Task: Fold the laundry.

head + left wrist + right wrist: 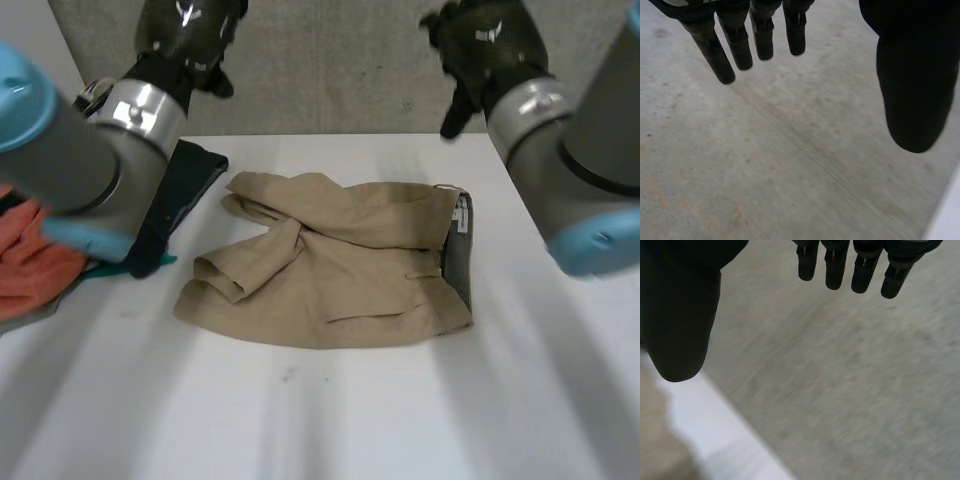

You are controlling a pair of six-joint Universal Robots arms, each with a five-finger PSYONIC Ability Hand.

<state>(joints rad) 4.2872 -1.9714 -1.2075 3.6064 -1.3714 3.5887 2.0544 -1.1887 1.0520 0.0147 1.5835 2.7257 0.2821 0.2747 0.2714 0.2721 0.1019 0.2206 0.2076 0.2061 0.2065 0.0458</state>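
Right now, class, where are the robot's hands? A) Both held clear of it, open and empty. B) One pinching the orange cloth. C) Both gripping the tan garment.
A: the left hand and right hand hang above the far edge of the table, fingers straight, while the tan garment lies untouched.

Nothing to read at this moment: no lettering, number or brand comes through on the khaki shorts (340,270), on the dark garment (185,190) beside them, or on the white table (330,410). A small pale patch (461,214) sits at the shorts' grey waistband (459,262), too small to tell whether it carries print.
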